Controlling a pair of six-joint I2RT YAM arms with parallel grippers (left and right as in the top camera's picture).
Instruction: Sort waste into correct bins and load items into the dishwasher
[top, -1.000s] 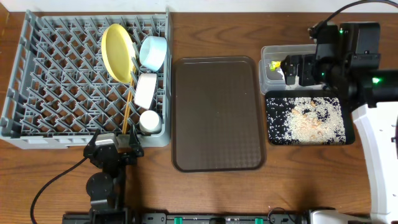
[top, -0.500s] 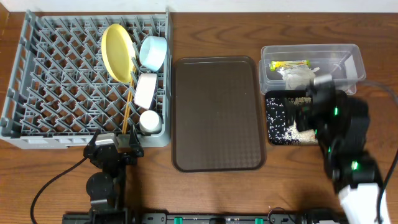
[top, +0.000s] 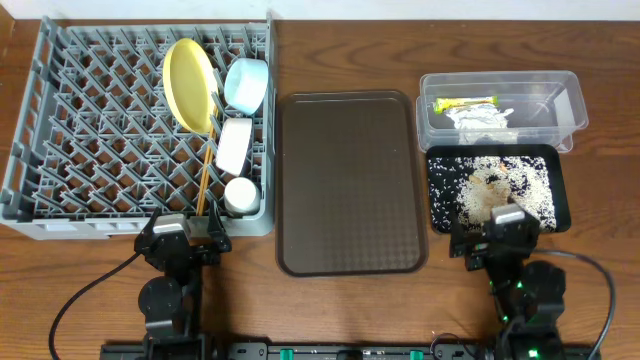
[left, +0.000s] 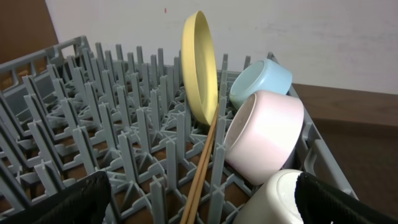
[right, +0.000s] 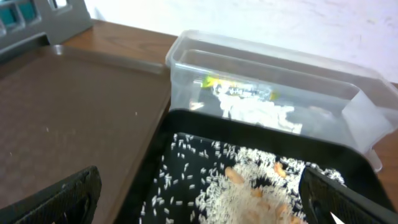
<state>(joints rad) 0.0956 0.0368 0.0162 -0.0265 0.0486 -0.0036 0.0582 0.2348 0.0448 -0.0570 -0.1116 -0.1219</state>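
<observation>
In the grey dishwasher rack (top: 60, 130) the yellow plate (top: 188, 82) stands on edge, with the light blue bowl (top: 246, 84), white bowl (top: 234, 143), pale green cup (top: 241, 195) and chopsticks (top: 205, 175) along its right side. The clear tub (top: 560, 100) holds the snack wrapper (top: 465, 103) and crumpled paper (top: 482, 118). Rice scraps (top: 500, 185) cover the black tray (top: 563, 205). My left gripper (top: 183, 232) is open at the rack's near wall, facing the chopsticks (left: 202, 168) and cup (left: 280, 199). My right gripper (top: 497, 232) is open and empty at the black tray's near edge, above the rice (right: 249, 186).
The larger brown serving tray (top: 348, 180) lies bare between the rack and the two bins. In the right wrist view it (right: 81, 106) sits left of the black tray (right: 161, 149). Both arm bases stand at the table's near edge.
My right arm has drawn back from over the clear tub and black tray to the near edge of the table, uncovering both bins. The left arm has not moved.
</observation>
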